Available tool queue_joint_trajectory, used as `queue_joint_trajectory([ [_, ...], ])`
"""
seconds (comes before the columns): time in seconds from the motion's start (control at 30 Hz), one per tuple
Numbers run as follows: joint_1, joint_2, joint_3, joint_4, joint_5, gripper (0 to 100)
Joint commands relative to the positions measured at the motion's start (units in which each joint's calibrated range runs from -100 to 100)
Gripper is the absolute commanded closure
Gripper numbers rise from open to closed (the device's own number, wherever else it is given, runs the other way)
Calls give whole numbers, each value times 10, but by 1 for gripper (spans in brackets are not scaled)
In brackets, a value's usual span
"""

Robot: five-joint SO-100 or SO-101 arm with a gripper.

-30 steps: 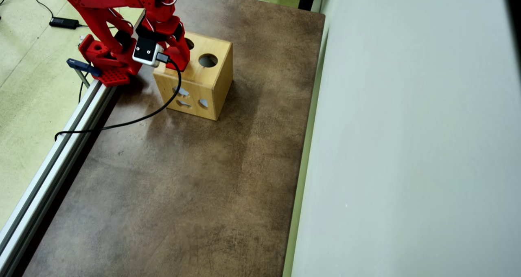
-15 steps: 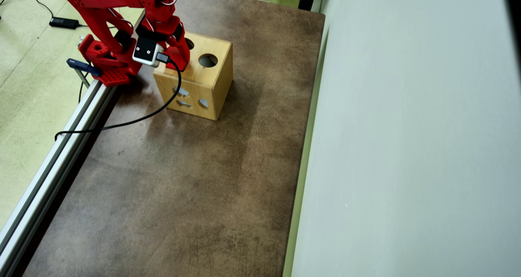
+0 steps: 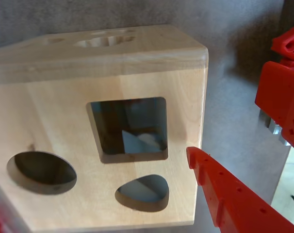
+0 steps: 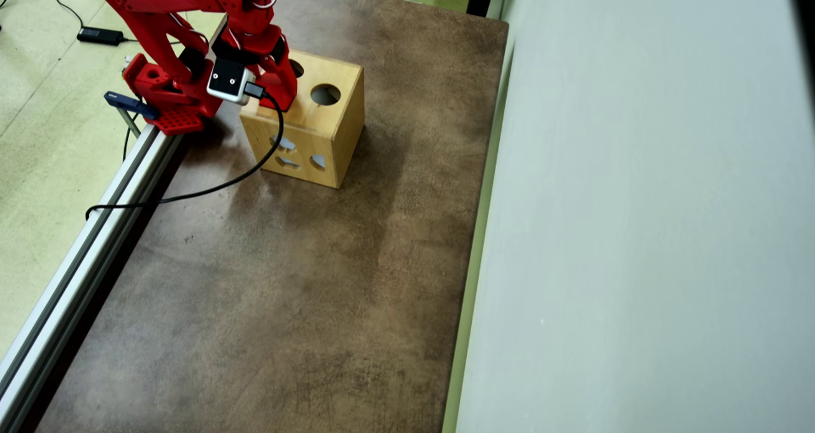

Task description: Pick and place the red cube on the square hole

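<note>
The light wooden box (image 3: 55,111) fills the wrist view, its top face towards the camera. The square hole (image 3: 130,128) is dark, with pale grey patches showing inside. Below it are a round cutout (image 3: 40,172) and a rounded triangular cutout (image 3: 143,192). My gripper (image 3: 93,187) hovers just above this face, open, with nothing between its fingers. One red finger (image 3: 220,189) reaches in from the lower right. A red blur sits at the lower left corner. In the overhead view the gripper (image 4: 280,97) is over the box's (image 4: 318,134) left part and covers the square hole. The red cube is out of view.
The box stands on a brown table (image 4: 305,280) near the arm's red base (image 4: 169,99). An aluminium rail (image 4: 76,255) runs along the table's left edge. A black camera cable (image 4: 210,188) loops across the table. A pale wall (image 4: 637,229) borders the right side.
</note>
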Motion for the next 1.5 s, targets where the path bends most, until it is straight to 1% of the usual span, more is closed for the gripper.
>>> queue_joint_trajectory([
  [0.0, -4, -34, -13, -2, -1, 9],
  [0.03, -4, -35, -13, -2, -1, 6],
  [0.07, -4, -35, -13, -2, -1, 5],
  [1.03, -3, -37, -21, -1, -1, 6],
  [1.3, -4, -115, -11, -1, -1, 6],
  [1.47, -2, -122, 0, 1, -1, 6],
])
